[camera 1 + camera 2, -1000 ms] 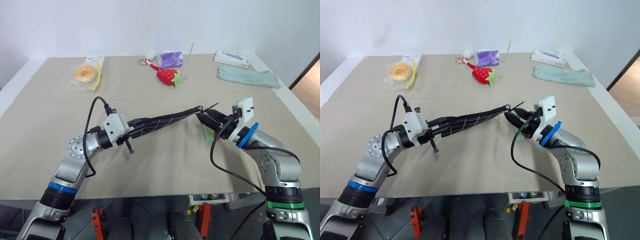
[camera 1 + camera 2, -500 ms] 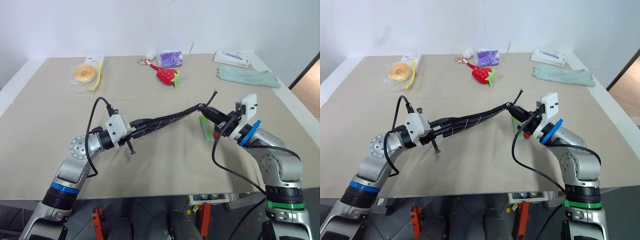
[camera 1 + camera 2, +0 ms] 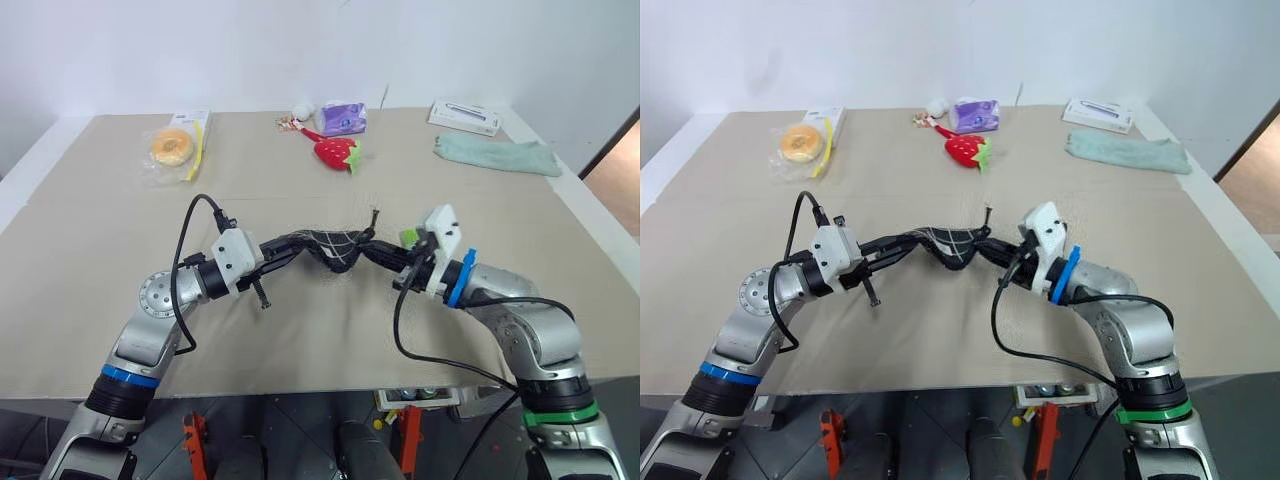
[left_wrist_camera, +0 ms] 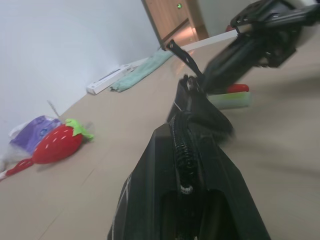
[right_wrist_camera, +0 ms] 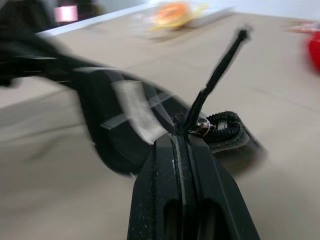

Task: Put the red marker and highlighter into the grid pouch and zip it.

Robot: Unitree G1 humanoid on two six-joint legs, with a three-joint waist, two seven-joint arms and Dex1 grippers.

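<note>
A: Where is the pouch?

B: Held up off the counter between the two grippers. It sags and bunches in the middle, its white grid lines showing on the black fabric.

A: What does the left gripper hold?

B: It is clamped tight on the pouch's left end. In the left wrist view the fabric and zipper teeth run straight out from between its fingers.

A: And the right gripper?

B: Closed on the pouch's right end, at the zipper. In the right wrist view its fingers are pressed together just under the metal slider, and the black pull cord stands up from there.

A: Can you see the highlighter?

B: A bit of light green shows just behind the right gripper. In the left wrist view it lies on the counter as a pale green bar.

A: The marker?

B: A red end shows in the left wrist view, just beside the highlighter, under the right gripper. The rest is hidden.

A: So both are outside the pouch?

B: Yes, both lie on the counter.

A: What else is on the counter?

B: At the far edge, a bagged donut on the left, a plush strawberry and a purple packet in the middle, and a white box and a green cloth on the right.
</note>
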